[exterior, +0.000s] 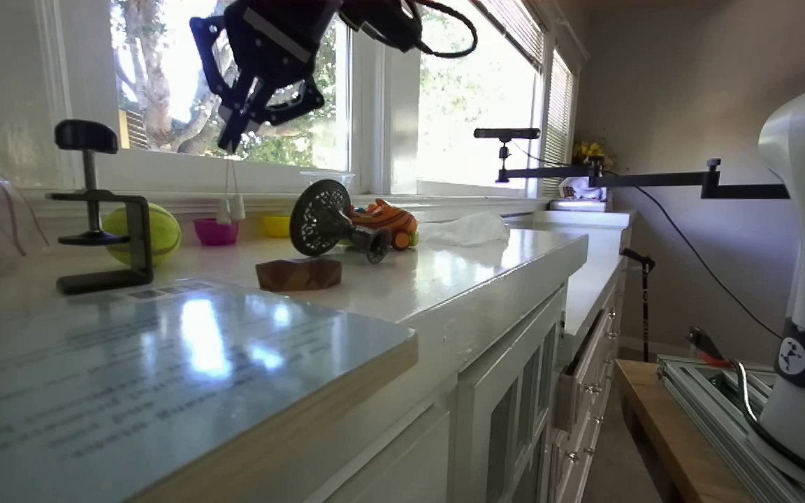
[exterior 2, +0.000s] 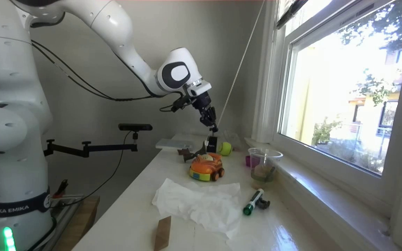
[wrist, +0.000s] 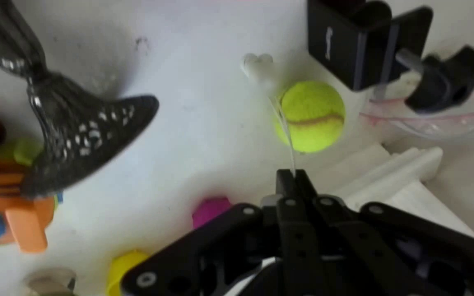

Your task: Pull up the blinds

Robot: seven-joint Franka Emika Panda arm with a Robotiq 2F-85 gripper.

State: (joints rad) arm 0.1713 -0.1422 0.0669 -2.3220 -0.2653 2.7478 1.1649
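Note:
The white slatted blinds (exterior: 518,31) hang at the upper part of the far window in an exterior view, with more slats (exterior: 558,105) beside it. In an exterior view a dark lower edge of the blinds (exterior 2: 291,14) shows at the top. A thin white cord (exterior 2: 240,66) runs down at a slant from above to my gripper (exterior 2: 215,129). In the wrist view my gripper (wrist: 293,172) is shut on the cord (wrist: 285,123). The cord's loose end hangs below the fingertips (exterior: 230,143), with white tassels (exterior: 230,208) just above the counter. The tassels also show in the wrist view (wrist: 257,68).
A tennis ball (wrist: 313,117), black clamp (exterior: 140,237), metal candlestick (exterior: 322,218), orange toy car (exterior 2: 207,167), magenta cup (exterior: 216,232), yellow cup (exterior: 276,226) and clear plastic cup (exterior 2: 264,164) stand on the counter. Crumpled white paper (exterior 2: 201,202) and a green marker (exterior 2: 253,202) lie nearer that camera.

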